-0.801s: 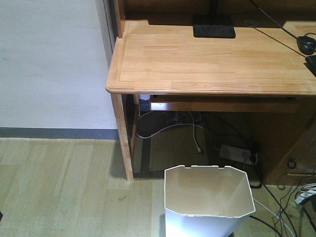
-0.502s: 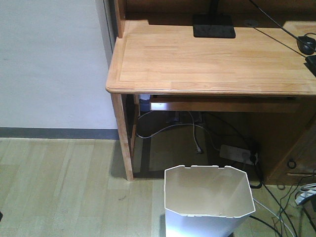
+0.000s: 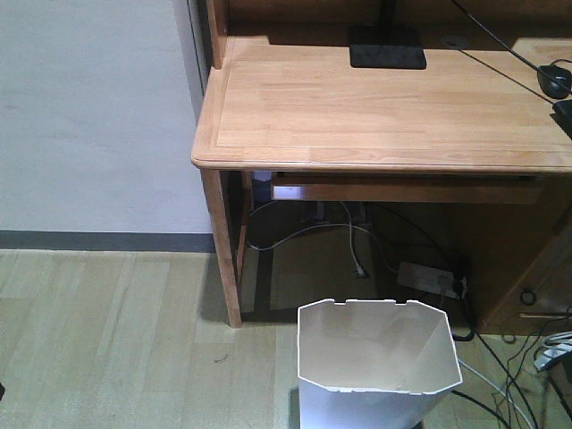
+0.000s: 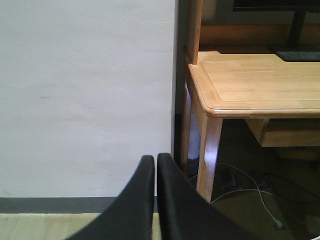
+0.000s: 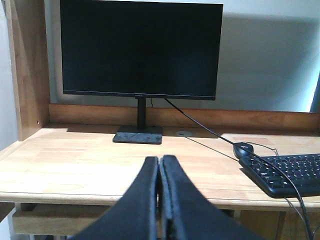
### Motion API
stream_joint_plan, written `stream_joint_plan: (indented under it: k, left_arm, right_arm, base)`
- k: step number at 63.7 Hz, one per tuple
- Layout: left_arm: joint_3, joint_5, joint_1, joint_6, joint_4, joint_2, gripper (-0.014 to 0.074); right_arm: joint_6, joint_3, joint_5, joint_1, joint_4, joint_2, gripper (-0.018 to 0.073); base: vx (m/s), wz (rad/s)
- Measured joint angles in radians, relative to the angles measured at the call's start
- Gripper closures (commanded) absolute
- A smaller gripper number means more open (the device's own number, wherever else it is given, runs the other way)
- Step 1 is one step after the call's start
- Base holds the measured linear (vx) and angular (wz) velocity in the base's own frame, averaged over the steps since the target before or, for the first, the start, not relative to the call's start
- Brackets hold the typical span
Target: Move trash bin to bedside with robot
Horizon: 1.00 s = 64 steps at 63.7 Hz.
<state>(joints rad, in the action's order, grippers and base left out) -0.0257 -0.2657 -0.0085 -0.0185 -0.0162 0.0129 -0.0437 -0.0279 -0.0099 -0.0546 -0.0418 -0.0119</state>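
The white plastic trash bin with the notched rim (image 3: 375, 362) stands upright on the pale wood floor (image 3: 107, 340), on the near side of the light wooden surface (image 3: 375, 107), right of its left leg. My left gripper (image 4: 155, 160) and my right gripper (image 5: 160, 161) are each pressed together at the tips, holding nothing.

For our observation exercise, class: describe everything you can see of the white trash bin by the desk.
The trash bin is white, smooth plastic by its look, with a rectangular rim whose corners are cut off and small notches along its far edge. Its walls taper downward. It stands upright and open, nothing visible inside, on the wooden floor just in front of the desk. Its base is out of frame; nothing is seen holding it.
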Motion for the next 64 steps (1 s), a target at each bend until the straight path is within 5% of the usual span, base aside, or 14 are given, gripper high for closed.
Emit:
stream_joint_plan:
  k: [24, 64]
  left_arm:
    - [0.000, 0.000, 0.000, 0.000, 0.000, 0.000, 0.0602]
    - [0.000, 0.000, 0.000, 0.000, 0.000, 0.000, 0.0602]
  right_arm:
    - [-0.015, 0.002, -0.084, 0.000, 0.001, 0.000, 0.0569]
    - [0.004, 0.337, 0.256, 0.000, 0.091, 0.361, 0.0569]
  base:
    - [0.00, 0.00]
    - [0.00, 0.00]
